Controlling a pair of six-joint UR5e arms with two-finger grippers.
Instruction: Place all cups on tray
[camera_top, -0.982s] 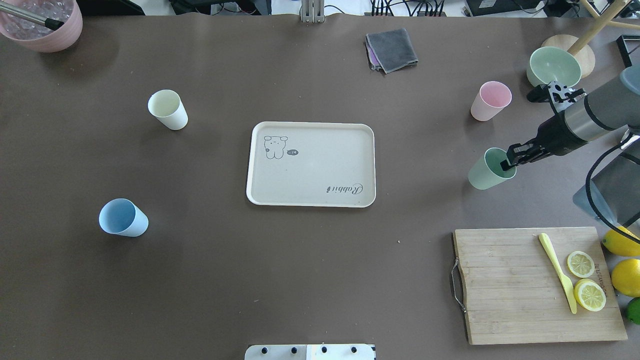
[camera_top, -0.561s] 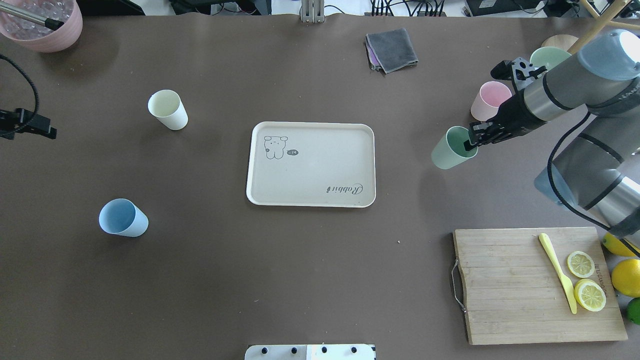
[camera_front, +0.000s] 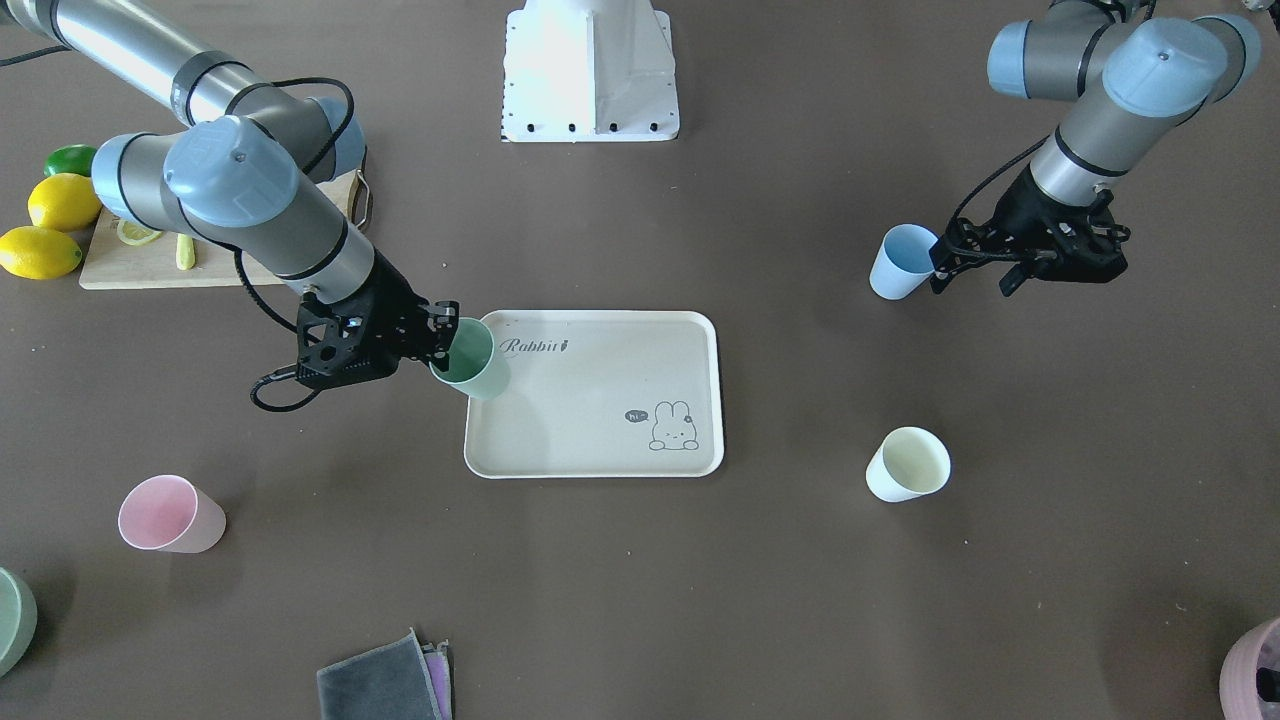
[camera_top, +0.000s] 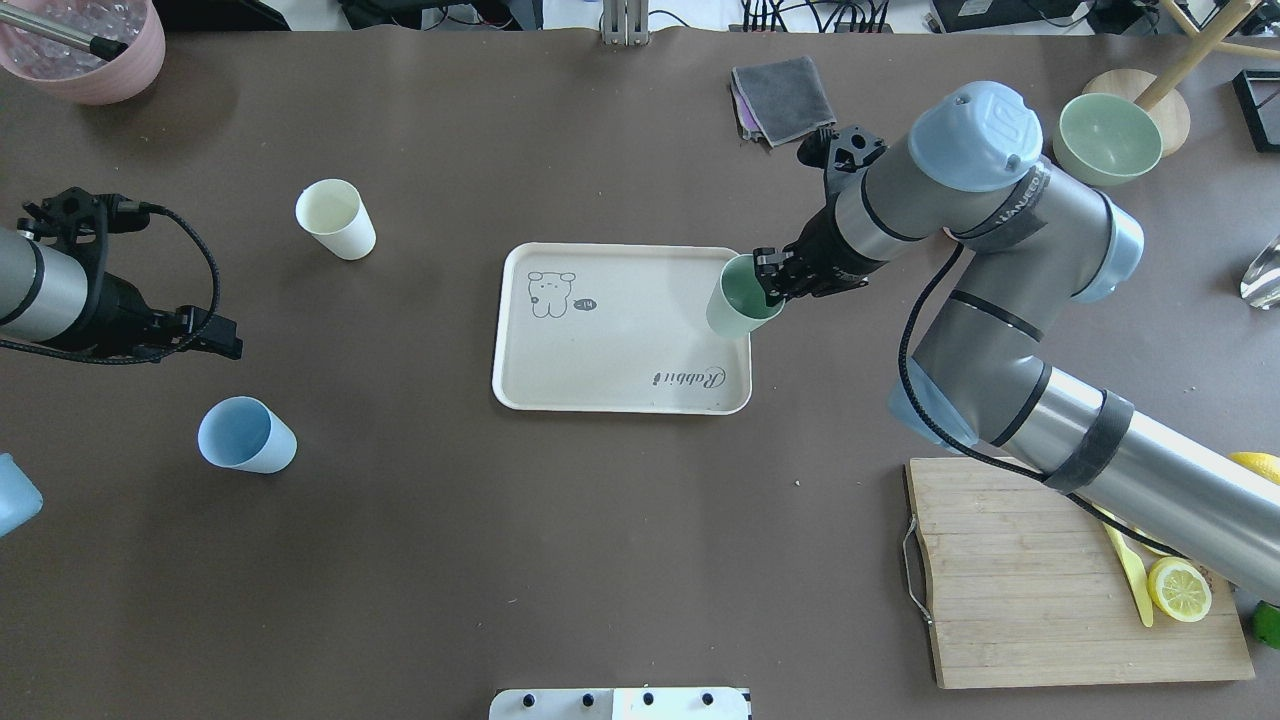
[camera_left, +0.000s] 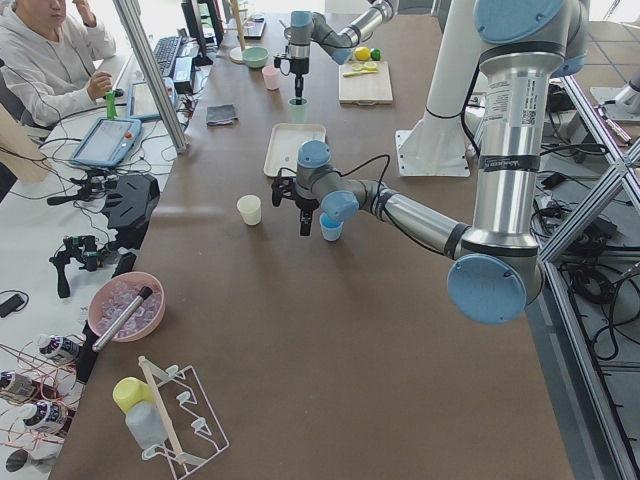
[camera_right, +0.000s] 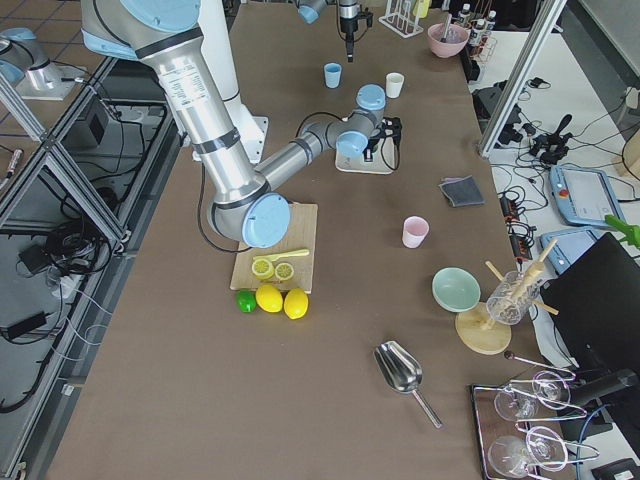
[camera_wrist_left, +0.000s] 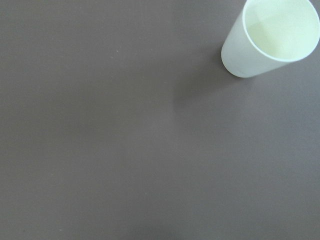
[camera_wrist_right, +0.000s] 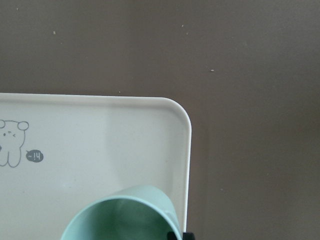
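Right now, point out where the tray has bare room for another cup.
The tray is bare across its middle, between the rabbit drawing and the mint cup, and along the robot-side rim beside the Rabbit script. Crowded at its far right rim, where the right fingers hold that cup.

Robotics lab; teach pendant (camera_left: 105, 142); aluminium framing (camera_left: 152, 72); operator (camera_left: 45, 50)

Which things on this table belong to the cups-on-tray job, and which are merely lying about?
Job: mint green cup, held by the right gripper; pink cup; light blue cup; cream cup; tray.
Lying about: cutting board; lemons; grey cloth; sage-green bowl; mauve pot.
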